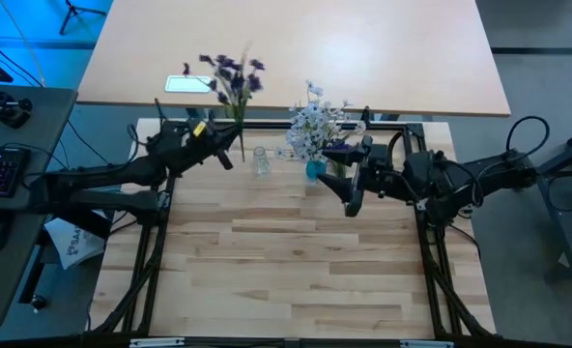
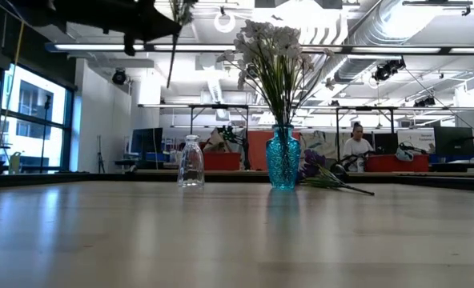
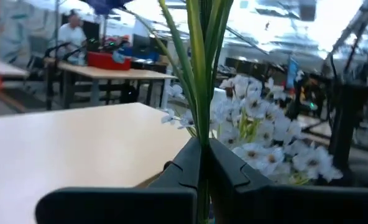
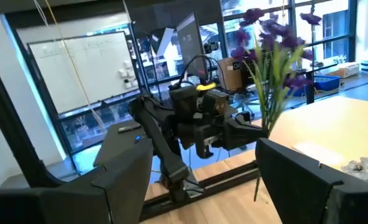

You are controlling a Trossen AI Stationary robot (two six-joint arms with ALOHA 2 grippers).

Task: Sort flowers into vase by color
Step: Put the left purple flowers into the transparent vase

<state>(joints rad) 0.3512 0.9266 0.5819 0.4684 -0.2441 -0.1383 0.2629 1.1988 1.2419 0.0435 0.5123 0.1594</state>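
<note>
The left gripper (image 3: 202, 165) is clamped narrow on the green stems of a purple sprig (image 1: 232, 77), its two dark fingers (image 3: 234, 171) pressed together around them so the bunch stands upright above the claw. It grips low on the stems, probably so that the blossoms stay clear and the cut ends hang free below for feeding into a neck. In the high view this gripper is a little left of the table's centre, just beside the clear glass bottle (image 1: 260, 160), which stands empty (in the low view (image 2: 191, 162) nothing rises from it). My reading is that the purple bunch is meant for that bottle, and the stems hang near it but not yet over its mouth.

Next along stands the blue vase (image 2: 283, 158), already filled with the white flowers (image 2: 271, 50), so the pale colour looks sorted. Beside the vase's foot more purple blossoms (image 2: 319, 172) lie flat on the wooden table (image 1: 296, 261), their stems pointing away from it; these seem left to be picked up.

The right gripper (image 1: 352, 203) waits just past the vase, fingers (image 4: 308, 174) spread wide and holding nothing, near those lying sprigs. A person sits at a desk in the room behind.
</note>
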